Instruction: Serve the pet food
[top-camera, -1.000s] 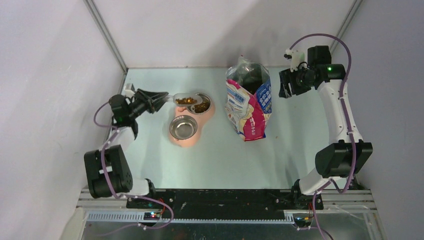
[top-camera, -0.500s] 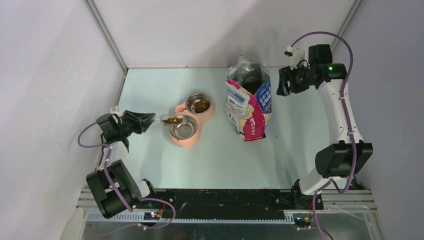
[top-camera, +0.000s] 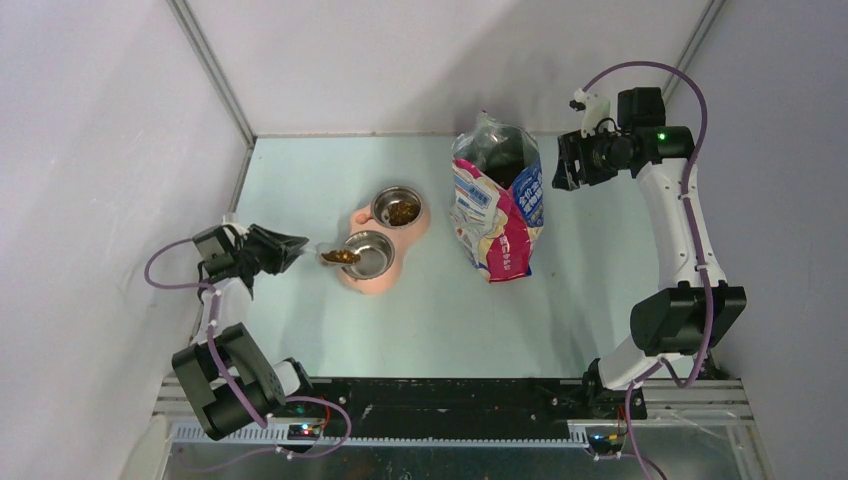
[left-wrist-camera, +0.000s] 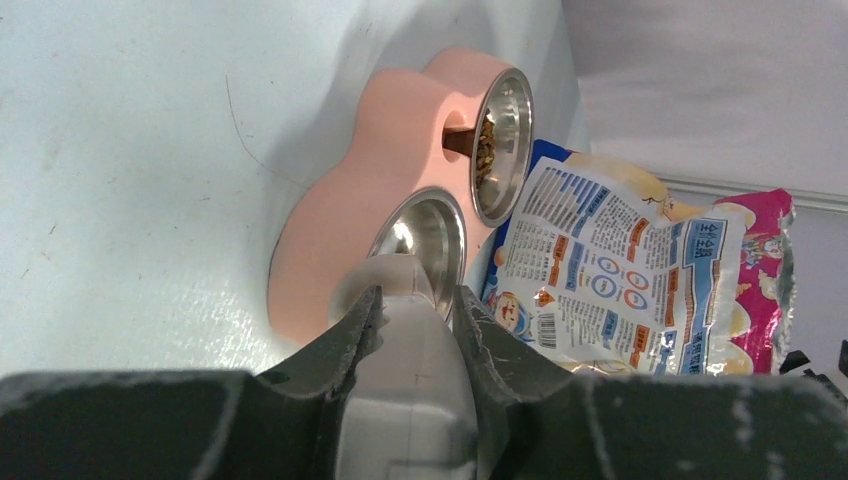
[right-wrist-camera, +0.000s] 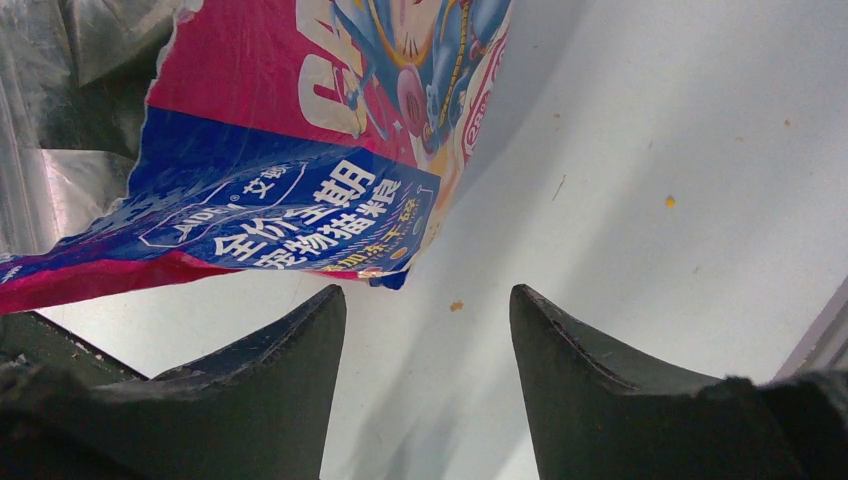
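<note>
Mostly loose stuff here: the pet food (top-camera: 342, 257), small dark-brown dry kibble pellets, sits as a small heap in the cup of a translucent plastic scoop (top-camera: 333, 255). The scoop is poised at the left rim of the nearer round steel bowl (top-camera: 372, 258), which looks bare inside. More kibble lies in the farther steel bowl (top-camera: 386, 197). Both bowls sit in a pink plastic double feeder (top-camera: 362, 284) on the pale green worktop (top-camera: 440, 320). Judged handling: light, hard, dry, free-rolling. No pellet can be pinched, so the only sensible hold is the scoop's flat handle, kept level until over the bowl, then tipped slowly. Bits would likely bounce off the steel and scatter. Left jaws are narrowed onto that handle, one on each side, plain in the wrist view. Right jaws stand wide and hold nothing, hanging just beside the open top of the standing pink, white and blue printed cat-food bag (top-camera: 497, 215); no contact that I can make out. A few orange crumbs (right-wrist-camera: 668, 201) dot the worktop below them.
</note>
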